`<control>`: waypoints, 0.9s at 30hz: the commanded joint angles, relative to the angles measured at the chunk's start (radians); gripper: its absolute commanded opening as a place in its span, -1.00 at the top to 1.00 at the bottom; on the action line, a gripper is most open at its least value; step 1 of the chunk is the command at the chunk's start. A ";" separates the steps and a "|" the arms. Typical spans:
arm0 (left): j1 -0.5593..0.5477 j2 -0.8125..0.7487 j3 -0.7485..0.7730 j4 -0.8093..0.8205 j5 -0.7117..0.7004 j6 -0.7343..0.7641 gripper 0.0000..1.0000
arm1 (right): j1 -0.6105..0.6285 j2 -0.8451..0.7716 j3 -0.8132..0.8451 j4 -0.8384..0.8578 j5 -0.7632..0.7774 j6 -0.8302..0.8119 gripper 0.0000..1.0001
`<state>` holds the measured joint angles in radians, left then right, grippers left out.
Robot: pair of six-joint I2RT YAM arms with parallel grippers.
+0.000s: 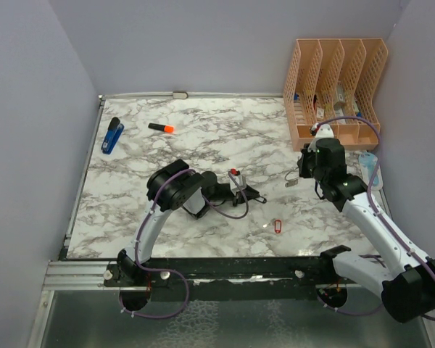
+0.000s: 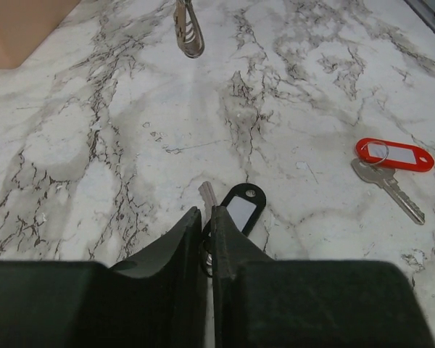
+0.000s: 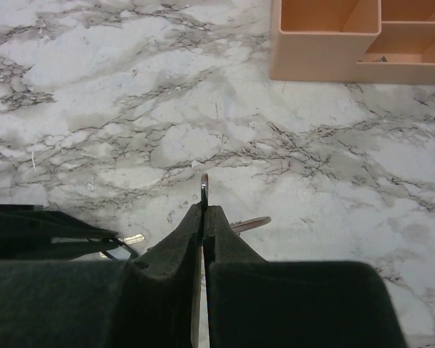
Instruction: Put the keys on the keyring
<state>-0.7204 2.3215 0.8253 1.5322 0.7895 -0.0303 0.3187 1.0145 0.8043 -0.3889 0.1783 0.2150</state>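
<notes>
**Gripping one key and the keyring**

Our left tool (image 2: 206, 214) is closed on the black-tagged key (image 2: 241, 206); our right tool (image 3: 204, 210) pinches the thin keyring (image 3: 204, 183) edge-on. We see the red-tagged key (image 2: 395, 154) lying flat on the marble tabletop (image 2: 94, 145), apart from both tools.

My left arm (image 1: 151, 226) and right arm (image 1: 380, 226) wear white shells between bulky black joint housings (image 1: 175, 187); purple cables (image 1: 348, 118) loop alongside; my fingers (image 2: 180, 243) are matte black wedges tapering to thin tips.
</notes>
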 commanded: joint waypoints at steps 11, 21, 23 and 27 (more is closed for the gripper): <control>0.007 -0.141 -0.069 0.028 -0.036 -0.184 1.00 | -0.004 -0.031 0.021 0.044 -0.049 -0.010 0.98; 0.133 -0.598 0.111 -0.597 -0.077 -0.484 1.00 | -0.004 -0.130 0.105 0.084 -0.258 -0.109 0.97; 0.148 -0.660 0.161 -0.742 -0.101 -0.506 1.00 | -0.004 -0.133 0.130 0.081 -0.334 -0.108 0.98; 0.190 -0.675 0.288 -0.993 -0.108 -0.637 1.00 | -0.003 -0.145 0.144 0.105 -0.502 -0.081 0.98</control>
<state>-0.5587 1.6581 1.0248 0.8818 0.7166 -0.5137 0.3187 0.8928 0.9161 -0.3466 -0.1089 0.1284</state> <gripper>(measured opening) 0.014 0.019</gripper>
